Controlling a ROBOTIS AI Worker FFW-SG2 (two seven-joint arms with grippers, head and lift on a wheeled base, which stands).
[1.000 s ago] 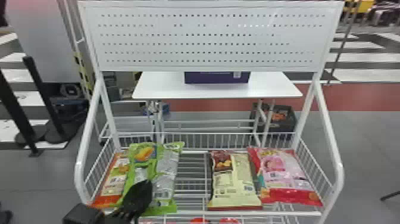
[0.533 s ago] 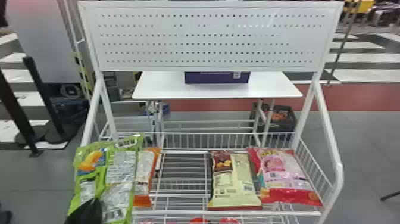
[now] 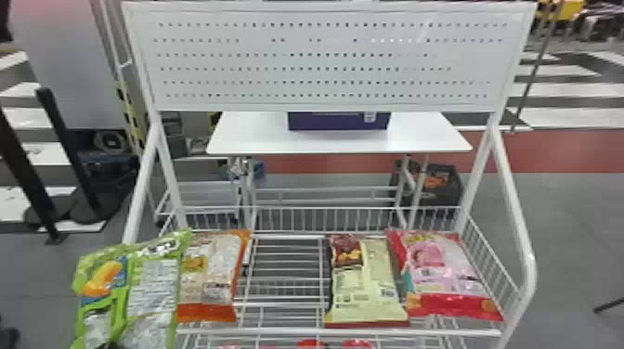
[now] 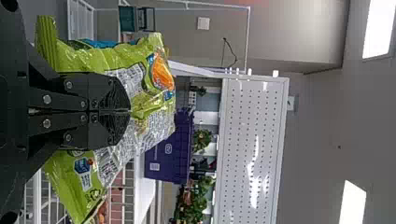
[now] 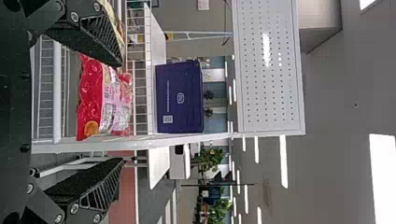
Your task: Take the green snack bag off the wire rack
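- Left gripper (image 3: 110, 345): jaws closed together, pinching the green bag (image 3: 153, 287), which is at the rack's left side and covers its left front corner.
- Wire rack (image 3: 297, 332): it carries the orange bag (image 3: 211, 274), then the cream bag (image 3: 367, 283) and the pink bag (image 3: 438, 264); these last two are side by side.
- Behind it, the purple box (image 3: 325, 121) stands on the white table (image 3: 260, 139).
- More right, the dark crate (image 3: 457, 197) has orange things inside.
- Right gripper (image 5: 121, 112): jaws wide apart, nothing between them.
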